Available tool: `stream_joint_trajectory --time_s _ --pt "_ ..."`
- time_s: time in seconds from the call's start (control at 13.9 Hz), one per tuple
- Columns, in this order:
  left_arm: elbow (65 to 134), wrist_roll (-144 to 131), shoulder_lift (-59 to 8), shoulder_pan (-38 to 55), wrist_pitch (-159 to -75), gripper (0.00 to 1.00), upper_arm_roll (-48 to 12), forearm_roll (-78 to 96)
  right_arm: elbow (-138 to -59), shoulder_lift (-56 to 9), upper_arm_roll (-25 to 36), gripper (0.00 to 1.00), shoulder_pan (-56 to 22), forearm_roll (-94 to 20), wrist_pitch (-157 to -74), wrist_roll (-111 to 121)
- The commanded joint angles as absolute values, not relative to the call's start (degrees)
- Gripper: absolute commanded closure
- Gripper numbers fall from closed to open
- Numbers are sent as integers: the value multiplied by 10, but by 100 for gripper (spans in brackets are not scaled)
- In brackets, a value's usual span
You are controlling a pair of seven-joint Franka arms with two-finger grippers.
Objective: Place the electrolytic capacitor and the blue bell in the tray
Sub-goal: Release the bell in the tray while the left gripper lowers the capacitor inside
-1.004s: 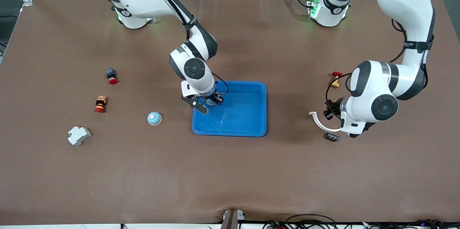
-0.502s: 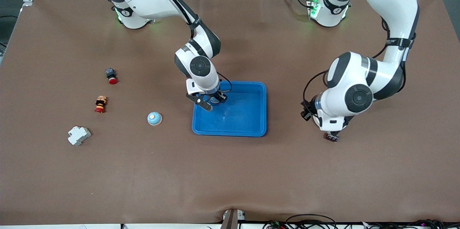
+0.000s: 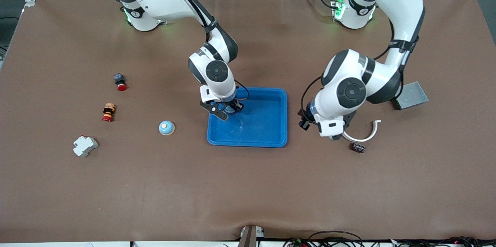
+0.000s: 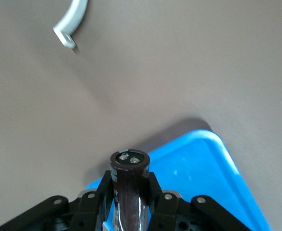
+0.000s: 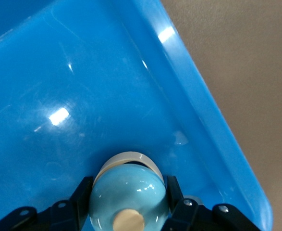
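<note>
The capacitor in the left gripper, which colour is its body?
Dark brown; the electrolytic capacitor shows best in the left wrist view.

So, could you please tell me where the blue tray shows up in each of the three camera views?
Front view: the tray lies mid-table, under the right gripper.
Left wrist view: one corner shows past the electrolytic capacitor in the left gripper.
Right wrist view: its floor fills the picture under the blue bell.
Shared landmark: the tray's raised rim.

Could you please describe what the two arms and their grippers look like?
Both arms are glossy white with dark grey joint bands and round dark caps; black cables run along them. Green lights glow at their bases. The left gripper and right gripper have black fingers.
</note>
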State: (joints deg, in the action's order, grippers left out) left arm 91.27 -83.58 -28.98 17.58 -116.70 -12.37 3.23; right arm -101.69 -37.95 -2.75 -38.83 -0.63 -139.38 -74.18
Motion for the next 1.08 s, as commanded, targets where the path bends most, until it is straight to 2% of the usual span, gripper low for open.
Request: stream_joint_trajectory --time_s 0.0,0.22,0.29,0.36,0.79,1.0 --pt "900 -888 -299 208 -1198 100 -120 42 -1016 -385 -18 100 -398 8 -1410 -761" --pt "900 -933 -322 244 -1231 100 -119 35 -1015 -397 -18 100 -398 9 -1437 -773" --pt "900 -945 -330 254 -1241 100 -117 35 -1014 -398 -18 32 -397 8 -1437 -773" --pt "900 -958 -339 262 -1249 100 -116 32 -1014 -397 -18 0 -398 8 -1437 -776" --pt "908 -1009 -380 281 -1263 100 -116 -13 -1006 -386 -18 0 -393 7 -1424 -769" --pt "916 -1028 -391 294 -1263 100 -116 -22 -998 -353 -18 0 -384 7 -1363 -731"
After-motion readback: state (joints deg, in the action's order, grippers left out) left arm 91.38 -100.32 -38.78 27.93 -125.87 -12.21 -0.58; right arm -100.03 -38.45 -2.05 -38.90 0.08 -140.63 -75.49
